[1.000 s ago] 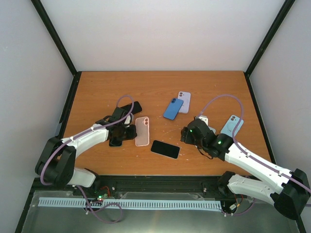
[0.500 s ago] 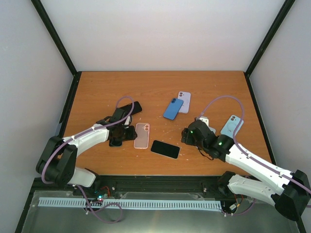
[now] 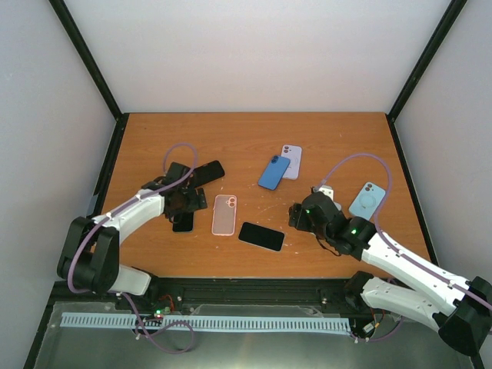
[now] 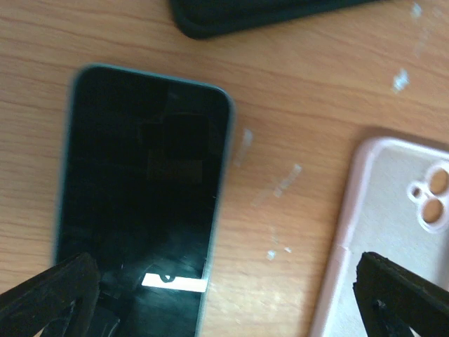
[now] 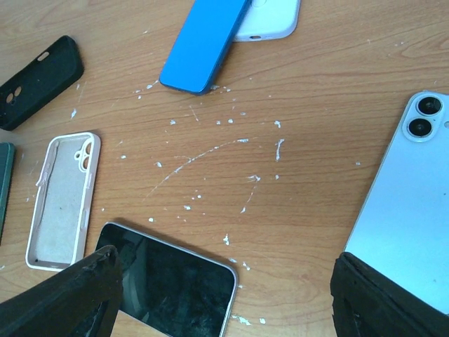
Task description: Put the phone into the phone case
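Note:
The pink phone case (image 3: 224,214) lies flat on the table, hollow side up, also in the left wrist view (image 4: 393,232) and the right wrist view (image 5: 63,200). A phone with a black screen (image 3: 261,236) lies face up just right of it (image 5: 168,281). A dark phone with a teal edge (image 4: 140,203) lies left of the case (image 3: 183,222). My left gripper (image 3: 188,201) (image 4: 224,302) hovers open over the wood between that phone and the case, holding nothing. My right gripper (image 3: 301,215) (image 5: 228,302) is open and empty, above the black-screen phone's right end.
A black case (image 3: 206,172) (image 4: 266,14) lies behind the left gripper. A blue phone (image 3: 274,172) (image 5: 203,42) overlaps a lavender one (image 3: 290,161) at the middle back. A light blue phone (image 3: 367,200) (image 5: 407,203) lies camera side up beside the right arm.
My left gripper has opened and let go of the pink case, which now lies flat. The gripper drew back to the left. The right arm barely shifted.

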